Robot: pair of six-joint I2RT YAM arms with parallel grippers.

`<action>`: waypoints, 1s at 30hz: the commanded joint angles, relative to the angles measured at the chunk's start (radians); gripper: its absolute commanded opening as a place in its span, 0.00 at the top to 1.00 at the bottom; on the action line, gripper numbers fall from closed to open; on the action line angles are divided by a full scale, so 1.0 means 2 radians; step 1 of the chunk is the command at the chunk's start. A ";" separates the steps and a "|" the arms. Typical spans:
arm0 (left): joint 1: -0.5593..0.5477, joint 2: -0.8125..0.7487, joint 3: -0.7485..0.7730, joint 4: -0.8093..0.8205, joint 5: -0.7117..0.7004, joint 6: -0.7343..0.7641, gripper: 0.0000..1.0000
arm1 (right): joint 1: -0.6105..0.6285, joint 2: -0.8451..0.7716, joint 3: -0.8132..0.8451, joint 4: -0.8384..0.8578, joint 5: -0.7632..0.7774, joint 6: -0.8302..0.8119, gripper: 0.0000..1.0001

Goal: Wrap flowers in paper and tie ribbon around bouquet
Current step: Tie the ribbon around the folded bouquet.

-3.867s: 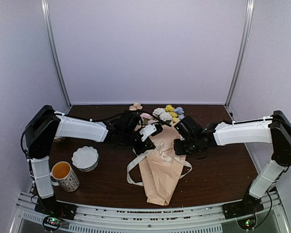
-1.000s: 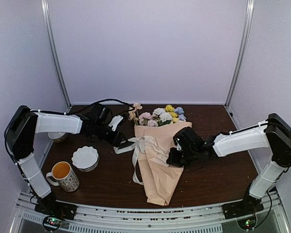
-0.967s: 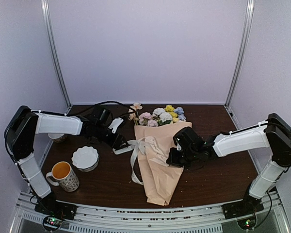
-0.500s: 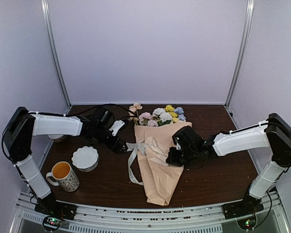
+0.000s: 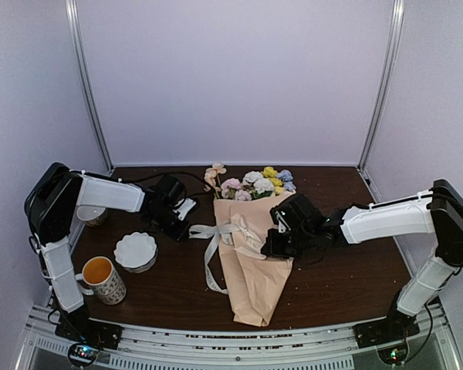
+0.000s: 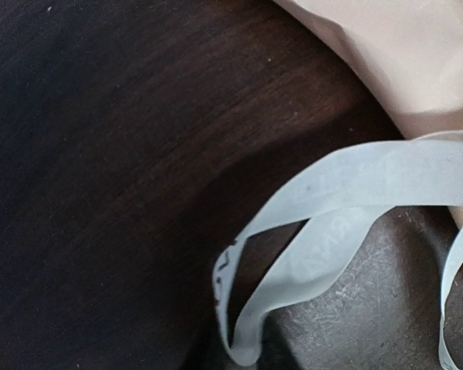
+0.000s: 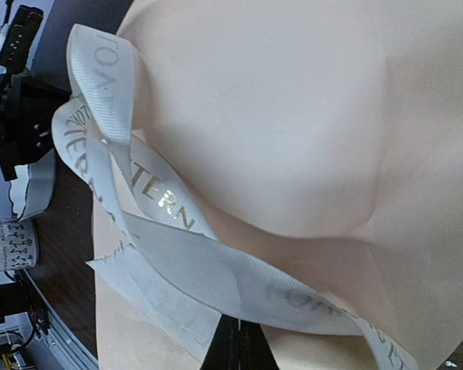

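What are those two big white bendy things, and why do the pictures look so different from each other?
Those are two robot arms bolted to a table. The wide picture looks down from above. The two close-up pictures come from little cameras on the arms' wrists.

On the brown table lies a bouquet: pastel flowers wrapped in peach paper, with a white ribbon looped around it. A white bowl and a patterned mug sit on the left.

Each arm ends in a two-finger pincher called a gripper. The right gripper is pinched shut on the ribbon. The left gripper is right beside the ribbon's other end, but I can't tell whether it is gripping it.
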 commanded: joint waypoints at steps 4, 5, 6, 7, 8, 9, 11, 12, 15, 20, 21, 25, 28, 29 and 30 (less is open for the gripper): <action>0.001 -0.002 -0.006 0.033 -0.001 0.002 1.00 | -0.022 -0.079 0.004 0.019 -0.036 -0.030 1.00; 0.002 -0.004 -0.009 0.035 -0.006 0.001 1.00 | -0.032 -0.093 0.001 0.022 -0.039 -0.032 1.00; 0.003 -0.005 -0.010 0.035 -0.009 -0.001 1.00 | -0.040 -0.108 -0.002 0.022 -0.040 -0.036 1.00; 0.004 -0.007 -0.012 0.036 -0.013 -0.003 1.00 | -0.048 -0.123 -0.006 0.018 -0.038 -0.042 1.00; 0.005 -0.010 -0.014 0.039 -0.016 -0.004 1.00 | -0.055 -0.141 -0.008 0.014 -0.036 -0.050 1.00; 0.006 -0.013 -0.017 0.042 -0.018 -0.006 1.00 | -0.060 -0.157 -0.013 0.012 -0.032 -0.059 1.00; 0.008 -0.018 -0.021 0.047 -0.022 -0.008 1.00 | -0.068 -0.184 -0.015 -0.002 -0.031 -0.081 1.00; 0.009 -0.020 -0.022 0.047 -0.026 -0.008 1.00 | -0.071 -0.193 -0.011 -0.017 -0.032 -0.093 1.00; 0.009 -0.029 -0.025 0.046 -0.036 -0.008 1.00 | -0.080 -0.222 -0.003 -0.053 -0.027 -0.123 1.00; 0.009 -0.047 -0.033 0.048 -0.045 -0.006 1.00 | -0.105 -0.285 -0.022 -0.037 -0.015 -0.164 1.00; 0.008 -0.052 -0.035 0.051 -0.042 -0.005 1.00 | -0.108 -0.286 -0.019 -0.037 -0.016 -0.171 1.00; 0.006 -0.099 -0.058 0.083 -0.019 -0.010 1.00 | -0.107 -0.257 0.019 -0.052 -0.053 -0.194 1.00; -0.009 -0.146 -0.072 0.109 -0.002 -0.012 1.00 | -0.090 -0.217 0.053 -0.042 -0.061 -0.200 1.00; -0.018 -0.162 -0.071 0.115 -0.002 -0.006 1.00 | -0.083 -0.199 0.069 -0.045 -0.058 -0.206 1.00; -0.030 -0.172 -0.065 0.116 -0.009 -0.001 1.00 | -0.074 -0.179 0.090 -0.048 -0.055 -0.211 1.00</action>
